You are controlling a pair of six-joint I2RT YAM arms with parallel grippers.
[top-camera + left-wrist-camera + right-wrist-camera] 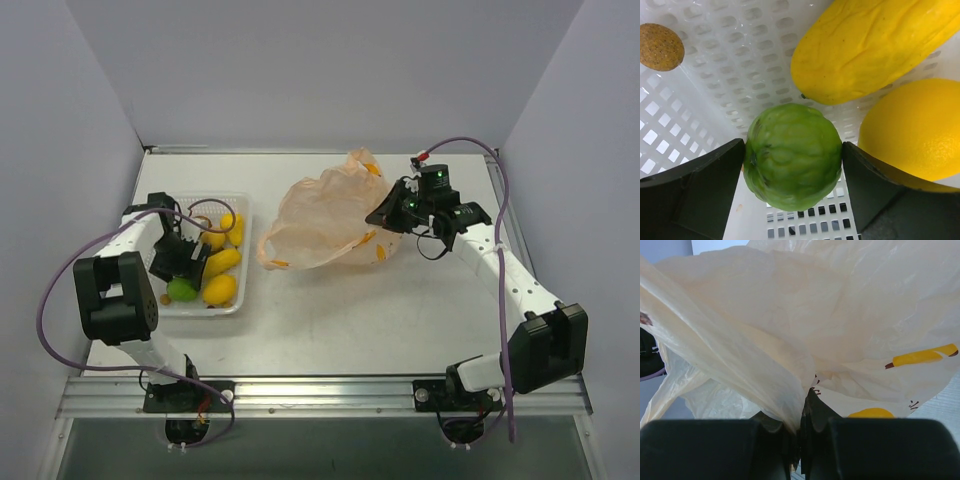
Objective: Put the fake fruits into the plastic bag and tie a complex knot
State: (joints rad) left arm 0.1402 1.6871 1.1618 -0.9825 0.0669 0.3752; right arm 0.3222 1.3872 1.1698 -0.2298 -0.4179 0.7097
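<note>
A green round fruit (180,291) lies in the white mesh tray (243,290) at the left. My left gripper (186,278) is closing on it; in the left wrist view both black fingers (705,185) are at the sides of the green fruit (792,155). A long yellow fruit (870,45), a round yellow fruit (915,130) and a small brown fruit (660,47) lie beside it. The peach plastic bag (325,220) is held up at mid-table. My right gripper (387,214) is shut on the bag's right edge, with film pinched between its jaws (800,425).
More yellow fruits (222,262) fill the tray's right half. The tray floor (715,75) is perforated white plastic. White walls close in the table at the back and both sides. A purple cable loops over the left arm (190,210).
</note>
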